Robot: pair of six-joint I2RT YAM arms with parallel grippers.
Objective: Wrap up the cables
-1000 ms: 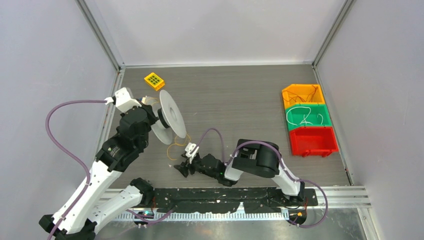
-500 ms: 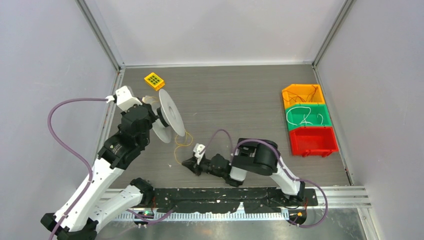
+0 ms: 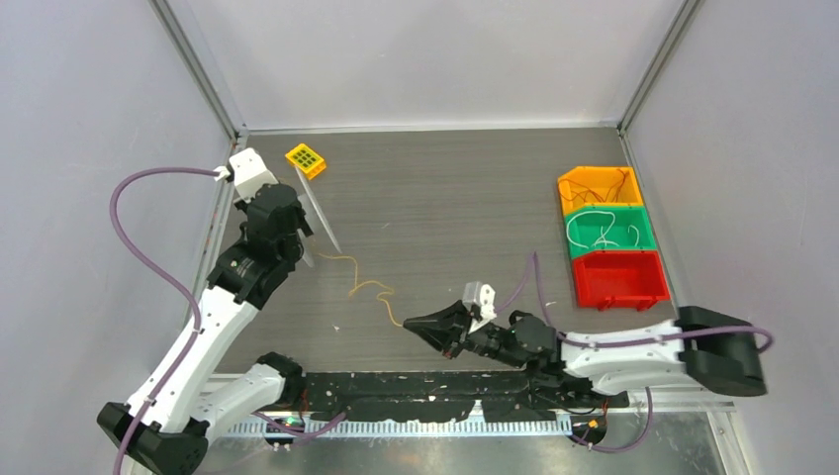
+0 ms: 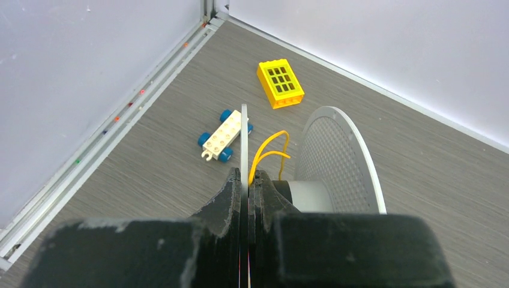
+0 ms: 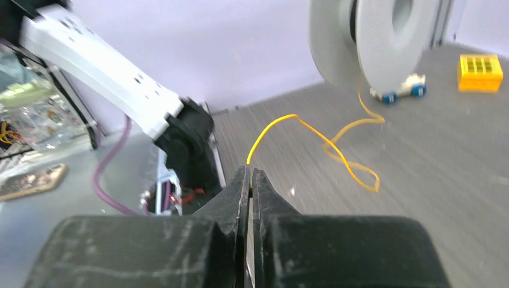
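My right gripper (image 5: 249,171) pinches the cable (image 5: 336,153), whose length runs slackly away to the spool (image 5: 390,36) clamped in my left gripper (image 4: 247,180).

Robotics lab test cell. Plain pale-grey wall panels (image 3: 435,59) close off three sides, framed by bare aluminium corner posts (image 3: 196,69). Grey wood-grain laminate counter (image 3: 465,198). Two white-and-black jointed robot arms (image 3: 213,327) mounted by a black perforated metal rail (image 3: 396,384) at 6 o'clock. Row of open plastic sorting bins, orange, green and red (image 3: 621,279), at 3 o'clock. Yellow toy brick (image 3: 306,158) at 11 o'clock. Right wrist view: blurred clutter of wiring and metal framing (image 5: 30,120) beyond the counter edge.
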